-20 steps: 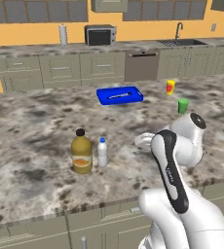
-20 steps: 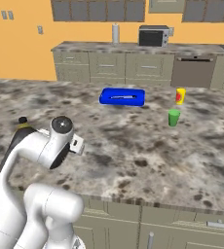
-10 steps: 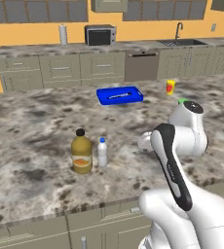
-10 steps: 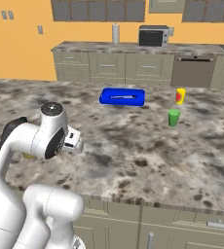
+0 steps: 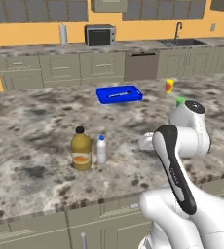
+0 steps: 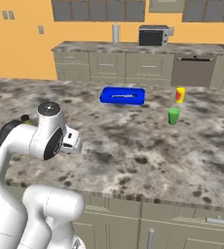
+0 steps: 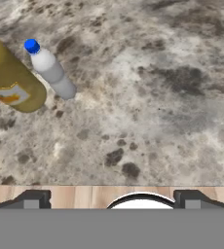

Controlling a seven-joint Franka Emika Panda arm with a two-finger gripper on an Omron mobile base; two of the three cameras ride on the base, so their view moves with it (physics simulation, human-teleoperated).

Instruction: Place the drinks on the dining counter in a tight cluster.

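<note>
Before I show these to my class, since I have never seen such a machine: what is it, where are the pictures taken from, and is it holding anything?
It is a white robot arm on a driving base, in a computer-drawn kitchen. Two pictures come from cameras on the base, behind the arm to its left and right. The third comes from a camera on its hand, looking down at the stone counter.

On the counter stand an amber juice jug and, close beside it, a small white bottle with a blue cap. Farther back lie a blue tray, a yellow cup and a green cup.

The gripper is open and holds nothing.
</note>
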